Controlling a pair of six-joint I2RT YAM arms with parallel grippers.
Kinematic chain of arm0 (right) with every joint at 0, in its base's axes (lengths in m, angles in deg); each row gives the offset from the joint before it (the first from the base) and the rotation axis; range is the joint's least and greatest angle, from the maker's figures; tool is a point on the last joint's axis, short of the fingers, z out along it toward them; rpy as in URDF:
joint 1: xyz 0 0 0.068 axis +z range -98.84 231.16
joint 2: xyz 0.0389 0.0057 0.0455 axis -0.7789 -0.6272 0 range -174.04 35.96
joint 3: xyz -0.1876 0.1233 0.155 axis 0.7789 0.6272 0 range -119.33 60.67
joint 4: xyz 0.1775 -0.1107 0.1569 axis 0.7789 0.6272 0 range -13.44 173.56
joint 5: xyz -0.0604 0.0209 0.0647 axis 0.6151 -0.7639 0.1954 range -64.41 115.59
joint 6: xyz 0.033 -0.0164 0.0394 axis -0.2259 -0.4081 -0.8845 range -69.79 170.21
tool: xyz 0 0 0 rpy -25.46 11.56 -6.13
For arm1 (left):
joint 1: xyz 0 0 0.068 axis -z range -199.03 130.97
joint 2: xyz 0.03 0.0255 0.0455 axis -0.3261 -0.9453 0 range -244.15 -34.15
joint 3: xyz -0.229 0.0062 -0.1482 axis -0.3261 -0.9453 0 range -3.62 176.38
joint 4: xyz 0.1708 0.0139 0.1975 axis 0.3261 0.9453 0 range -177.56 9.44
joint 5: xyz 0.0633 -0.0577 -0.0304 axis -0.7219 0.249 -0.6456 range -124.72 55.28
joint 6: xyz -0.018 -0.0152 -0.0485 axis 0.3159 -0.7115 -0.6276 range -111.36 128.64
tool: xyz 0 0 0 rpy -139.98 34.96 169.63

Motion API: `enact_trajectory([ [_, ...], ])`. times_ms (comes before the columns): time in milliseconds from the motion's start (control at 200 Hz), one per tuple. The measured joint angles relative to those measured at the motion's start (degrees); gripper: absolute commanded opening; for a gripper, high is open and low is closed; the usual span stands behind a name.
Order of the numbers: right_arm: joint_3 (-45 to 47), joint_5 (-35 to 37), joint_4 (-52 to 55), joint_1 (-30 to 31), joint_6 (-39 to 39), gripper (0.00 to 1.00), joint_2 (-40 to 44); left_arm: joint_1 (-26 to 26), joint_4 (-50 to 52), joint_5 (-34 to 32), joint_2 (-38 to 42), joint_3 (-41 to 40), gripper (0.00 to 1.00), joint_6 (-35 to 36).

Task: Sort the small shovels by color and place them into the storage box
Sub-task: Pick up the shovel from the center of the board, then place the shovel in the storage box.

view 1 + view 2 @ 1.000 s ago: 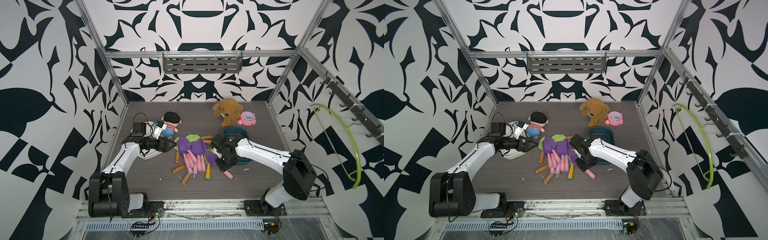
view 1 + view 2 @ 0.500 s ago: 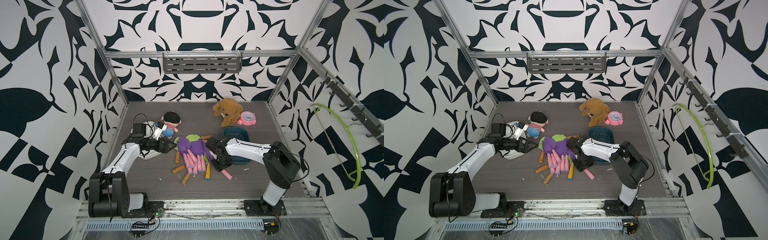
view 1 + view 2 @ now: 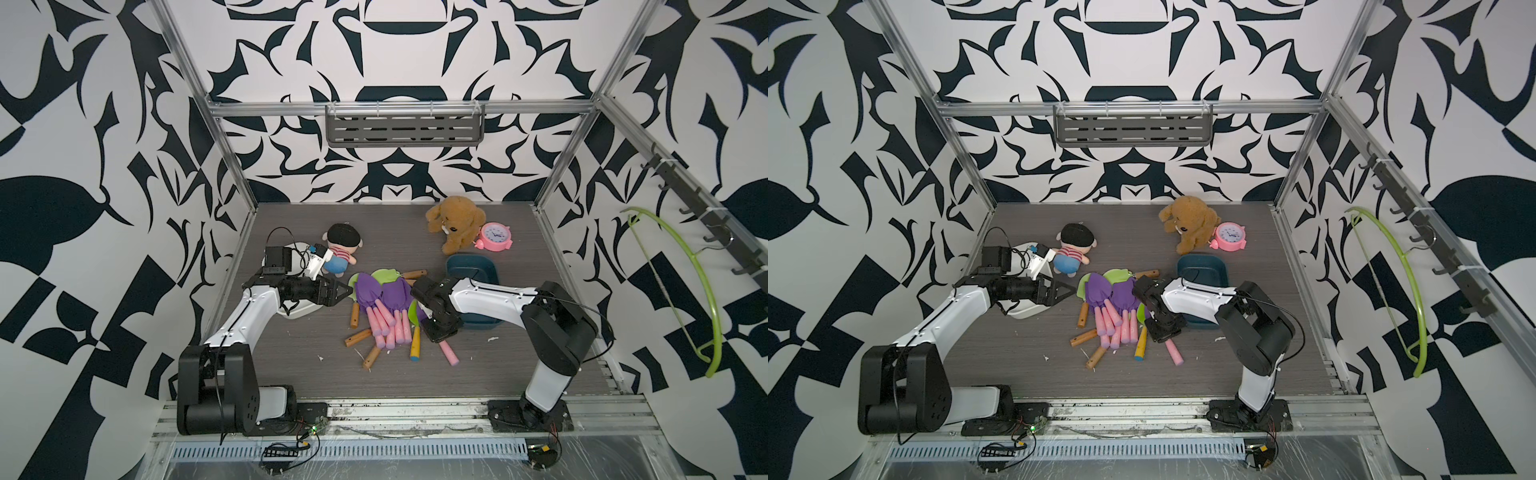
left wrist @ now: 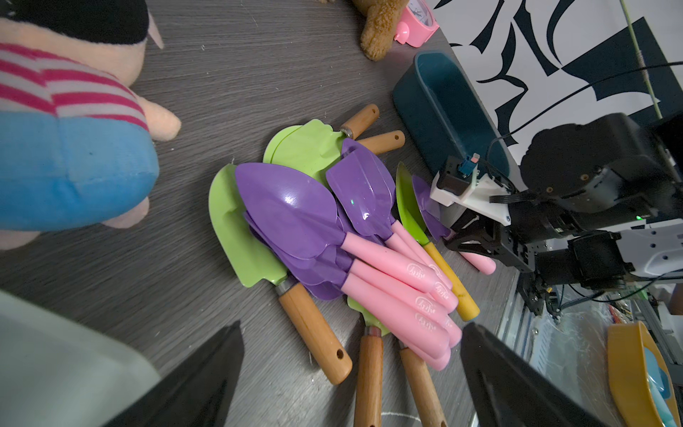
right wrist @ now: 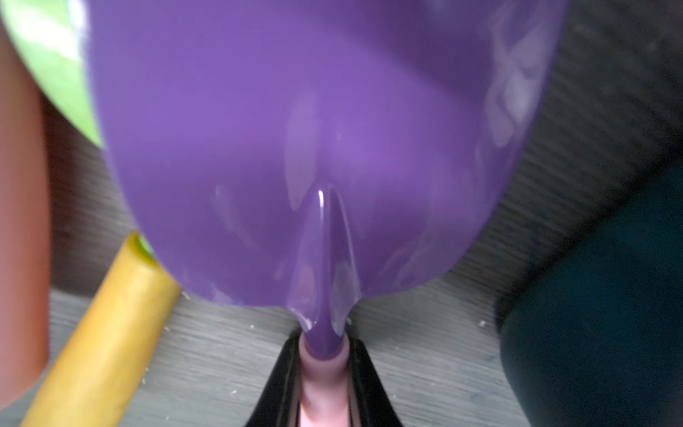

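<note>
The small shovels lie heaped mid-table, purple blades with pink handles over green blades with wooden handles; one handle is yellow. My right gripper is shut on the pink handle of a purple shovel at the pile's right edge; in both top views that handle sticks out in front of the gripper. The dark teal storage box stands just behind the right arm. My left gripper is open, empty, left of the pile.
A white bin sits under the left arm. A striped doll lies behind the pile, with a brown teddy and a pink alarm clock at the back right. A green hanger hangs on the right wall.
My right gripper has closed onto the pink handle, and the right arm's elbow has swung left. The left arm has stayed still, open.
</note>
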Motion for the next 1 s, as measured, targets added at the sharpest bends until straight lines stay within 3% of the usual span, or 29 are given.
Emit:
enact_trajectory([
  [200, -1.29, 2.16, 2.03, 0.0, -0.52, 0.16, 7.04, 0.24, 0.52, 1.6, -0.39, 1.22, 0.99, -2.51],
  [345, -7.45, 4.24, 5.73, -1.77, -0.5, 0.16, 11.67, 2.69, 2.4, 1.31, -2.6, 8.61, 0.99, -4.37],
  [610, -11.41, 5.4, 9.62, -17.44, 0.55, 0.16, 13.44, 14.97, 8.17, -5.07, -10.34, 25.83, 0.99, -3.85],
  [745, -11.41, 5.49, 10.08, -21.55, 1.75, 0.16, 10.82, 19.06, 10.36, -5.99, -13.81, 26.25, 0.99, -3.87],
  [1000, -11.41, 2.47, 6.69, -23.23, 2.95, 0.16, 4.33, 19.28, 10.51, -8.15, -15.52, 21.33, 0.99, -4.61],
])
